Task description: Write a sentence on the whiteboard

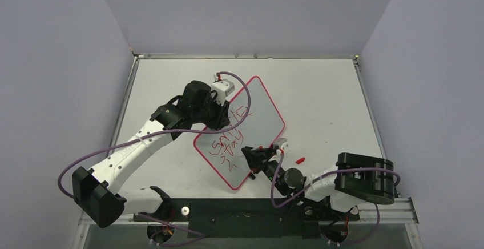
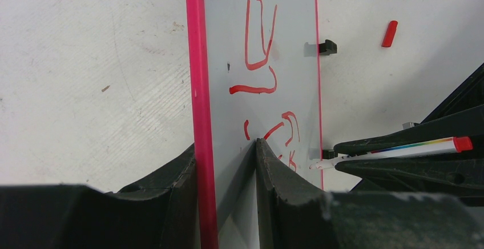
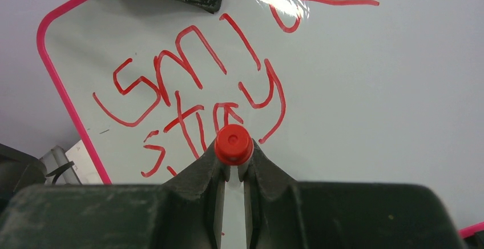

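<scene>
here left fingers [image 2: 279, 189] clamp the whiteboard [image 2: 257, 37], right fingers [image 3: 194, 180] grip marker [image 3: 233, 144] by the sentence [image 3: 197, 109].

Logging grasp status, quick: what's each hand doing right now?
Left hand: closed on the whiteboard edge.
Right hand: closed on the marker.
</scene>
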Robot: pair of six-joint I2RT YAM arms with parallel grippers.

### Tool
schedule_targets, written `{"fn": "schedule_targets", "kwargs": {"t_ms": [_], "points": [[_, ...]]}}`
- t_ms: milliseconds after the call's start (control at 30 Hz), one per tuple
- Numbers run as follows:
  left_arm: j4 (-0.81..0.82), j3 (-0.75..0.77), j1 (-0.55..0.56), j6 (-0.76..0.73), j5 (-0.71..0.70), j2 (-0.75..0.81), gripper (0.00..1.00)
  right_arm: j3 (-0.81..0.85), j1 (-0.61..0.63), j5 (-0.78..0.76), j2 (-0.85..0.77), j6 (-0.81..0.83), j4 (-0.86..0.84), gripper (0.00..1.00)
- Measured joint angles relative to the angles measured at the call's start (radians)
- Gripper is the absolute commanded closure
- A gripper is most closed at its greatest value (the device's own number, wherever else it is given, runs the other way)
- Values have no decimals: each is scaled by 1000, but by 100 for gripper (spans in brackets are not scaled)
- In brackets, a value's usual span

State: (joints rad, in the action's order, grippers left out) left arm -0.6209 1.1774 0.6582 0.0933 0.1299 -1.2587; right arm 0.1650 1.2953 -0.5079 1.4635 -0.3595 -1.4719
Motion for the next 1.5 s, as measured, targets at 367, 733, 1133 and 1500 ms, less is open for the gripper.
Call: {"fn": "schedule_targets", "kwargs": {"t_ms": [367, 733, 1133, 1500], "points": [[-2, 0, 0, 0, -2, 0, 100, 0, 0, 7, 66, -33, -49, 100], [-2, 0, 0, 0, -3, 0, 100, -6, 10, 8, 72, -75, -51, 100], [-3, 0, 0, 0, -3, -2, 100, -26, 35, -33, 71, -144, -13, 100], [-2, 0, 0, 0, -3, -2, 100, -16, 15, -98, 5, -151, 108, 100]]}}
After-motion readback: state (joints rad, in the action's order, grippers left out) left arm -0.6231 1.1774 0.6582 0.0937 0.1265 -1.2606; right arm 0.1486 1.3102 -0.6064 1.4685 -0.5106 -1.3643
